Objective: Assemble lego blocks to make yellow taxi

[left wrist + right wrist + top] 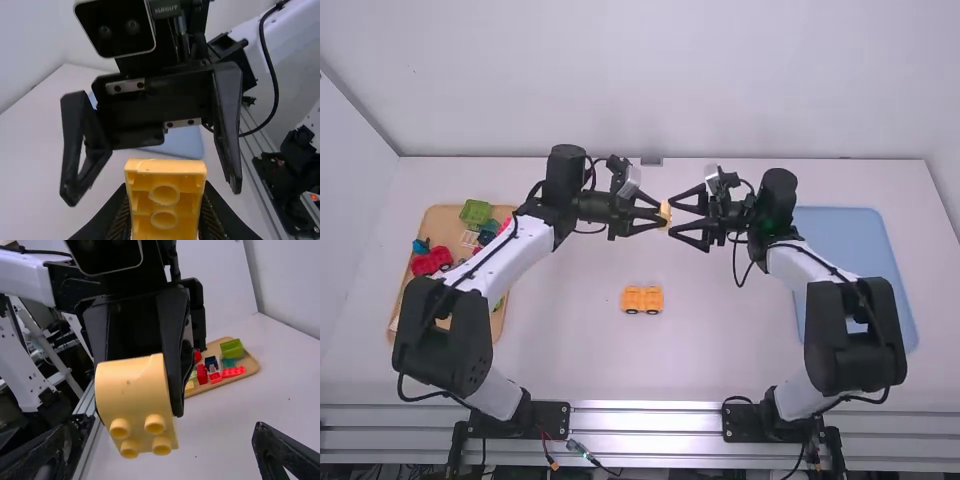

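yellow block (132, 390): upper centre, high view; likely light, stiff, slick; best gripped by sides, clear of studs (155, 424). left gripper (661, 215): closed on it. right gripper (671, 218): wide open, empty. wheeled piece (642, 299): mid-frame.

Wheeled base (642, 299) on table (570, 350). 1 tray (444, 226) left of wheeled base, loose blocks (476, 212) in it. 2nd tray (845, 240) right of wheeled base. Behind wheeled base: single block (665, 214), held in left gripper (661, 216).
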